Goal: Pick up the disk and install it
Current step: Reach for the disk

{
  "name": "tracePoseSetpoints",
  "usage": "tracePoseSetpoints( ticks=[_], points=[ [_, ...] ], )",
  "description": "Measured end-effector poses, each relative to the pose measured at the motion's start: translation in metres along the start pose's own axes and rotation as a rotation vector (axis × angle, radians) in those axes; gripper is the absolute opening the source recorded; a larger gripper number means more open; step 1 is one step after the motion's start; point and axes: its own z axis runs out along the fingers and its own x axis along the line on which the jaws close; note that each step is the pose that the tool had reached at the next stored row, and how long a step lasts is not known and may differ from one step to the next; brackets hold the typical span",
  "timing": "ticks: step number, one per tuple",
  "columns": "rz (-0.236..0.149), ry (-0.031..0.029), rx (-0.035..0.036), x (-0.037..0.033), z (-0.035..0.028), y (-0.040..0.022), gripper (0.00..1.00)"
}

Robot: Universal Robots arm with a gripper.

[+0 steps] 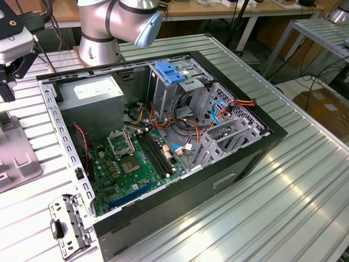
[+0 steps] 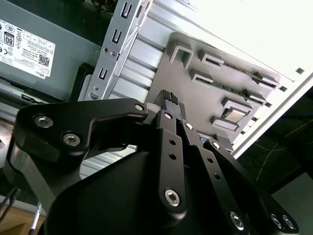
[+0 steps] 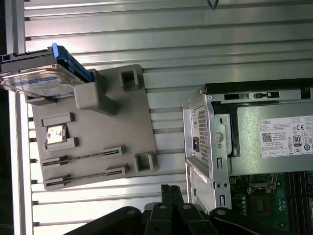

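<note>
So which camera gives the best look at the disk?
The first wrist view: the disk sits at the grey plate's corner, label and blue rail plain. The second wrist view catches the plate; the exterior view leaves it uncertain.

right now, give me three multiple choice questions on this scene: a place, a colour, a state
1. Where is the disk? A inside the computer case B on the grey fixture plate C on the floor
2. Its side rails are: A red B yellow C blue
3. The computer case is: A open B closed C upside down
Key: 1 B, it lies on the plate outside the case; 2 C, a blue edge shows; 3 A, the motherboard is exposed.
</note>
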Motion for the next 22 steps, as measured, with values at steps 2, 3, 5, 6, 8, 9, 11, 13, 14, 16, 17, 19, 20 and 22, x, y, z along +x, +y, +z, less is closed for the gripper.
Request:
tracePoseSetpoints(
  ticks=[2,3,5,6,8,9,11,13,14,16,17,19,20,22],
  points=[
    [0.000,0.0000,0.0000,0.0026,0.0000,-0.0002,0.11],
    [0.000,0.0000,0.0000,0.0035,0.0001,-0.0003,0.11],
    [0.000,0.0000,0.0000,0.0059,0.0001,-0.0004,0.11],
    [0.000,0.0000,0.0001,0.0067,0.0001,-0.0005,0.11],
    [0.000,0.0000,0.0000,0.0100,0.0001,-0.0008,0.11],
    [0.000,0.0000,0.0000,0.0115,0.0002,-0.0009,0.11],
    [0.000,0.0000,0.0000,0.0132,0.0002,-0.0010,0.11],
    [0.000,0.0000,0.0000,0.0151,0.0002,-0.0012,0.11],
    [0.000,0.0000,0.0000,0.0167,0.0002,-0.0013,0.11],
    [0.000,0.0000,0.0000,0.0202,0.0003,-0.0016,0.11],
    [0.000,0.0000,0.0000,0.0225,0.0003,-0.0017,0.11],
    [0.000,0.0000,0.0000,0.0241,0.0003,-0.0019,0.11],
    [0.000,0.0000,0.0000,0.0254,0.0003,-0.0020,0.11],
    [0.000,0.0001,0.0000,0.0275,0.0004,-0.0021,0.11]
  ],
)
